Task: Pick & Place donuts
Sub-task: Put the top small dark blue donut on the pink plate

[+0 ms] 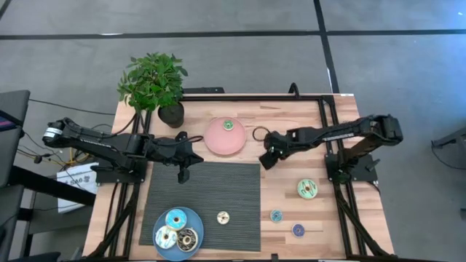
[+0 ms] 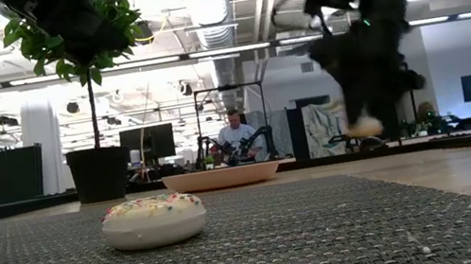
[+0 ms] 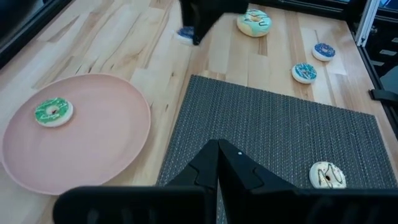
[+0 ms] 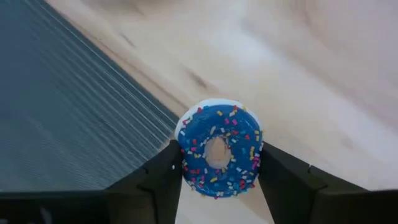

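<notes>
My right gripper (image 1: 268, 159) is shut on a blue sprinkled donut (image 4: 218, 149) above bare wood, just off the mat's far right corner and right of the pink plate (image 1: 218, 144). A green donut (image 1: 228, 125) lies on that plate. Three donuts lie on the blue plate (image 1: 162, 246) at the near left. A cream donut (image 1: 223, 217) lies on the mat. A pale green donut (image 1: 307, 189), a small teal one (image 1: 276, 215) and a blue-purple one (image 1: 298, 230) rest on the wood to the right. My left gripper (image 3: 217, 157) is shut, over the mat's far left corner, touching nothing. My right gripper pinches the blue donut between its two fingers (image 4: 166, 169), one on each opposite side of the outer rim (image 4: 186, 163), across the ring. The iced face shows to the wrist camera. In the low view the donut (image 2: 364, 127) hangs clear above the table.
A grey woven mat (image 1: 211, 191) covers the table's middle near side. A potted plant (image 1: 154, 86) stands at the far left corner. A dark cable loop sits on my right arm's wrist. Black frame rails run along both table sides. A person sits far behind the table.
</notes>
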Motion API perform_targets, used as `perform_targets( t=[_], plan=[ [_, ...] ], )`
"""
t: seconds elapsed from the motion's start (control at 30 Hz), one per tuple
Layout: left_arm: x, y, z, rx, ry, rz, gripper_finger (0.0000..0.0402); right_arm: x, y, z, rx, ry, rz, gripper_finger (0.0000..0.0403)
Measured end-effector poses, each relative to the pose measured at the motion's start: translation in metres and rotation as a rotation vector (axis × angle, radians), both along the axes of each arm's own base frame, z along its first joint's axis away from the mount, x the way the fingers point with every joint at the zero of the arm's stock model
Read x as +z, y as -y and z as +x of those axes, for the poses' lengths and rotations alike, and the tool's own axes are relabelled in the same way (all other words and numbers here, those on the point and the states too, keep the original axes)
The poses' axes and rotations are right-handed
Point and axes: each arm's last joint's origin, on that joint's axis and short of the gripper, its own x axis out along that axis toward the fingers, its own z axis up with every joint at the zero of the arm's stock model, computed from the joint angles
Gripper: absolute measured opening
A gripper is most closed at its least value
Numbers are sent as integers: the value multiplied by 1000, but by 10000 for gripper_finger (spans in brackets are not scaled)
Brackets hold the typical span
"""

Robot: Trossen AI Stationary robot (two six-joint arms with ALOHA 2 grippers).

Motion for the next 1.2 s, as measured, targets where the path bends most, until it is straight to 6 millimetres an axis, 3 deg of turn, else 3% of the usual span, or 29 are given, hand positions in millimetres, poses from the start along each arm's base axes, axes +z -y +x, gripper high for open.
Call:
perform_targets(
  t=[0.27, 0.43, 0.63, 0.83, 1.07, 1.2],
  plan=[
    [-4, -1, -3, -12, -58, 37, 0, 67, 29, 40, 63, 297, -158, 174],
    [1, -1, -7, -29, -23, 76, 0, 81, 54, 85, 117, 294, -211, 173],
    [7, -2, -8, -15, 18, 88, 0, 52, 76, 135, 173, 102, -165, 173],
    [6, -2, -8, -19, 9, 83, 0, 20, 88, 164, 209, 4, -126, 173],
    [5, -2, -8, -20, 7, 83, 0, -8, 101, 170, 191, -69, -84, 173],
    [5, -2, -8, -31, 3, 100, 0, -14, 107, 166, 180, -106, -70, 179]
  ],
)
